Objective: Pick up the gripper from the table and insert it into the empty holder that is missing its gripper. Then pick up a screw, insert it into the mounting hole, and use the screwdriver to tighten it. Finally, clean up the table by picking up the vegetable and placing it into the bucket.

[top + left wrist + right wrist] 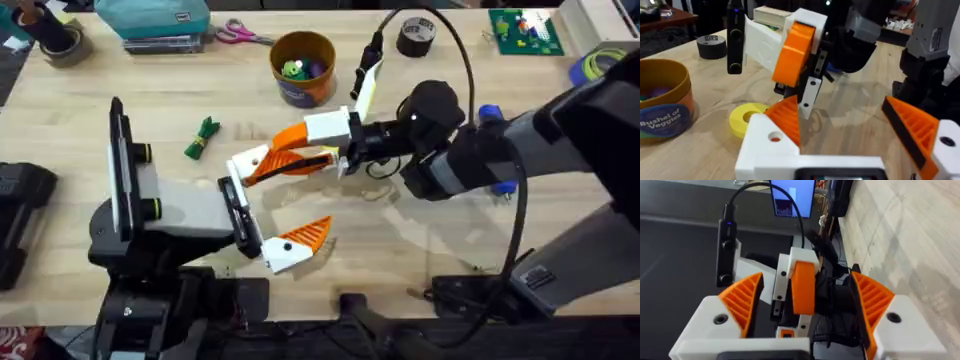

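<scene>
The right gripper (805, 282) is holding its fingers wide apart. An orange wedge, which looks like the gripper (803, 287), is sitting between them on a white piece that is likely the holder (781, 282). There are gaps on both sides, so the fingers are not squeezing it. The left gripper (840, 107) is also standing apart, gripping nothing, and the two arms are meeting over the middle of the table (420, 250).

The step in hand seems to be getting the wedge snug in the holder. It is hard to tell if it is pushed all the way in. To do this well, the wedge needs to be going in straight, not tipped, until the screw hole is lining up. The right arm should be backing away straight, so a finger is not bumping the wedge loose.

From the meeting spot, the vegetable (203, 138) is lying at 9 o'clock and the bucket (303, 68) is standing at 12 o'clock, both waiting for later
</scene>
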Tool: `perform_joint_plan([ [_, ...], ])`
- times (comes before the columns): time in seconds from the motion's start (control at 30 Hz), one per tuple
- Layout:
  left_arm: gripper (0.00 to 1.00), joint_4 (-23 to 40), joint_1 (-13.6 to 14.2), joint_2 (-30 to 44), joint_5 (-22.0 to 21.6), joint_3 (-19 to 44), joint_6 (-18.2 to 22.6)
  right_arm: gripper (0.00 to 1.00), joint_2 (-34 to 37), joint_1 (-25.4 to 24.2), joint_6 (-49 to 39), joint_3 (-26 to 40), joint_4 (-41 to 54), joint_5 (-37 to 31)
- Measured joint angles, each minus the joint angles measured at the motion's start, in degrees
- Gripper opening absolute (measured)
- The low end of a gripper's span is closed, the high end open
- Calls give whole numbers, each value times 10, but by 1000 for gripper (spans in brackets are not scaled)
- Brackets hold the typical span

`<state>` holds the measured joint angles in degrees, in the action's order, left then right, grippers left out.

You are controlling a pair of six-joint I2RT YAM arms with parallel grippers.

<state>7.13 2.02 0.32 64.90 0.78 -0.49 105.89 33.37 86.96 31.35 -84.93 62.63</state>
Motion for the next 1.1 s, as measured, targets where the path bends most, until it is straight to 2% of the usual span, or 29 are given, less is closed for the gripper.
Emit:
perform_joint_plan([
  [0.37, 986, 0, 0, 0, 0, 0, 0, 994, -6, -39, -5, 0, 7, 28],
  [0.57, 986, 0, 0, 0, 0, 0, 0, 994, -65, -95, -39, 0, 117, 57],
  [0.73, 986, 0, 0, 0, 0, 0, 0, 995, -139, -152, -110, 0, 290, 78],
  [0.87, 986, 0, 0, 0, 0, 0, 0, 996, -208, -196, -200, 5, 469, 91],
  [0.97, 985, 0, 0, 0, 0, 0, 0, 997, -256, -224, -290, 26, 638, 95],
  [1.1, 985, 0, 0, 0, 0, 0, 0, 997, -294, -245, -439, 95, 907, 76],
])
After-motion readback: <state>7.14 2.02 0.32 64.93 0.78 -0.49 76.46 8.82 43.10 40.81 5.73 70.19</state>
